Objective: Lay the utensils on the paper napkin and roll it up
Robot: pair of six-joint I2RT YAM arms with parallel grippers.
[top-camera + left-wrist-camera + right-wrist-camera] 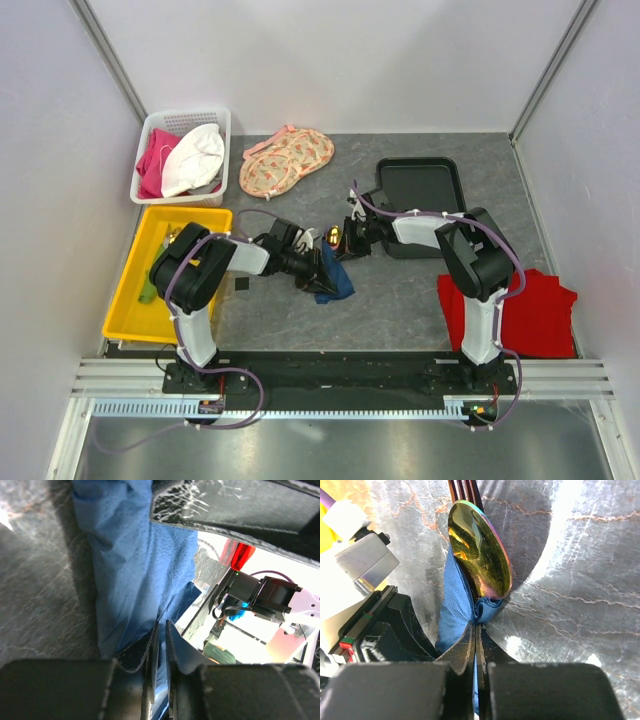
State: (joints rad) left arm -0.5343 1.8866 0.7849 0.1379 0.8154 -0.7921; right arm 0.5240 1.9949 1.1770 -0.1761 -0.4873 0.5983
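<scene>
Both clenched on the thin navy-blue paper napkin (pixel 451 611), the left end effector (pixel 161 630) and right end effector (pixel 475 630) bunch it against the slim gold-headed metal utensils (pixel 480 555) lying just ahead of the right one; a tidy roll probably needs even tension, with those utensils tucked inside.

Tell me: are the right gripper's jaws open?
No, the right gripper is shut on a fold of the napkin beneath the spoon.
</scene>
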